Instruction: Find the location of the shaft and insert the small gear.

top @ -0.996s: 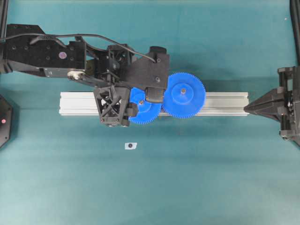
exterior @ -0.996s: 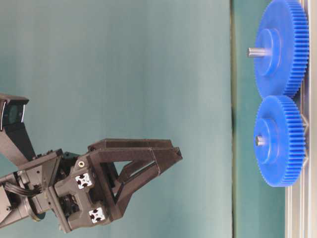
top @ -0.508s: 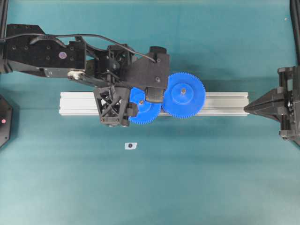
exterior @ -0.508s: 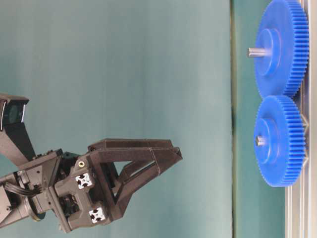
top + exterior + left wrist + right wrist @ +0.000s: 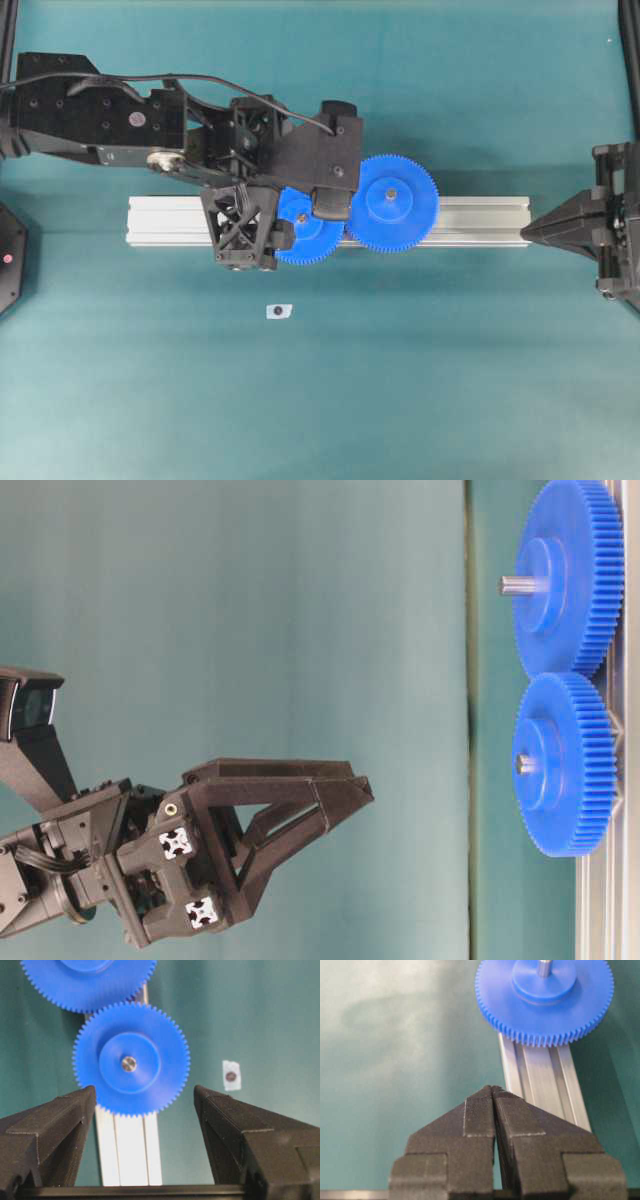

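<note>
Nothing on the worktop had shifted since the earlier frames; only the left arm looked a touch different in the table-level view, sitting slightly further right in the picture.

No containers stood on the teal worktop (image 5: 450, 380). A silver aluminium rail (image 5: 480, 222) lay across its middle, long axis running from the left edge toward the right edge, and it carried both gears.

The small gear (image 5: 131, 1060) lay flat over the rail on the side nearer the left edge, its raised hub facing up. The shaft (image 5: 129, 1063) showed as a silvery round end in the middle of that hub, its long axis upright, barely standing out of the hub. The larger gear (image 5: 391, 203) sat just beside it toward the right edge, their toothed rims meeting, with its own grey pin (image 5: 518, 584) sticking well out of its hub.

The left gripper (image 5: 145, 1105) hung above the small gear with its jaws wide apart and nothing between them, clear of the gear. The right gripper (image 5: 493, 1091) waited off the rail's right end, jaws pressed together on nothing.

A small white tag with a dark dot (image 5: 278, 311) lay on the worktop, near the rail on its front-edge side.
</note>
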Motion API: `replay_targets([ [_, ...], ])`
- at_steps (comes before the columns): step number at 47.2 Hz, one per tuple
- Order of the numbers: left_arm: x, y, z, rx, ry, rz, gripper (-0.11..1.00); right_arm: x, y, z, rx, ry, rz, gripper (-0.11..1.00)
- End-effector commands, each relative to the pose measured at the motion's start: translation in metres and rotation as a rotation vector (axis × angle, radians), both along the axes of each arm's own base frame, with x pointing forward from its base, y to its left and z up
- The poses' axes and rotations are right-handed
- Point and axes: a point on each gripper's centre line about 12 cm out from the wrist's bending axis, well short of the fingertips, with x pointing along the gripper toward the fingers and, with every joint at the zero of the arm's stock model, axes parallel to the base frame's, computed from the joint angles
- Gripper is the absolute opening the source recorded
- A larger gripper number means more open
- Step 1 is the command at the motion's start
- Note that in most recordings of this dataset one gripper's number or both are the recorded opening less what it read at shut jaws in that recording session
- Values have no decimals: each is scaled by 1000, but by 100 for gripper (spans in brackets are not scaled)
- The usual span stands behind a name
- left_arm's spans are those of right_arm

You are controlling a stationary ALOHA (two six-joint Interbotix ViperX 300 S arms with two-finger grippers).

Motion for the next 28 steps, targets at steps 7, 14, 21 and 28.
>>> replay_targets([
  [7, 1, -1, 12, 7, -36, -5, 75, 2, 0, 3, 9, -16, -7, 2],
  [14, 1, -1, 15, 6, -44, -5, 75, 2, 0, 3, 9, -16, -7, 2],
  [21, 2, 0, 19, 7, -55, -5, 75, 2, 0, 3, 7, -17, -7, 2],
  [28, 1, -1, 19, 8, -56, -8, 75, 2, 0, 3, 7, -16, -7, 3],
])
